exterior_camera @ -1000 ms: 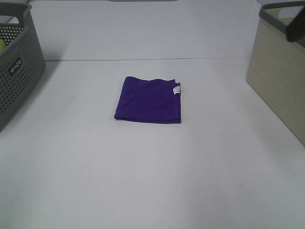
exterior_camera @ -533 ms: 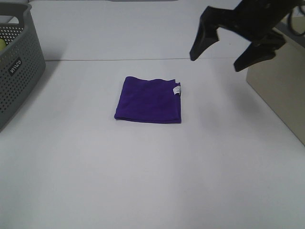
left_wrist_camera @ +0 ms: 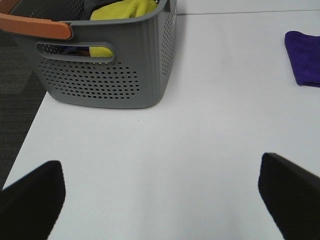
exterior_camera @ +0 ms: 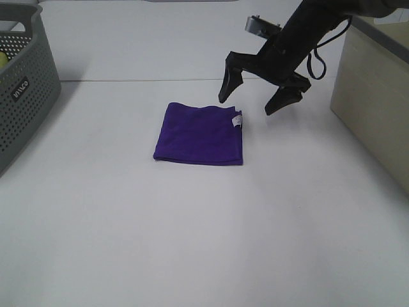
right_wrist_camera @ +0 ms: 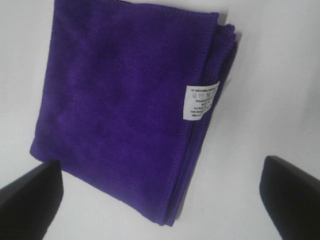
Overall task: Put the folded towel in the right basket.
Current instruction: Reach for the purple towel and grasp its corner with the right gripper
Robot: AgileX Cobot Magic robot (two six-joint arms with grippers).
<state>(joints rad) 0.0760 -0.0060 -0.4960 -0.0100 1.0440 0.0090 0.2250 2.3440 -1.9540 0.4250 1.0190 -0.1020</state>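
Here, the folded towel (exterior_camera: 199, 133), deep purple, lies flat on the white desk (exterior_camera: 192, 243), touching nothing else. The right pincer (exterior_camera: 246, 105) hangs above the towel's far right corner, near its white label (exterior_camera: 238, 121), with jaws spread wide and empty. The right basket (exterior_camera: 374, 102), beige, stands well apart at the desk's right edge. The left pincer (left_wrist_camera: 160, 200), likewise spread and empty, hovers over bare desk near the grey perforated basket (left_wrist_camera: 110, 65), which holds a yellow cloth (left_wrist_camera: 125, 9).
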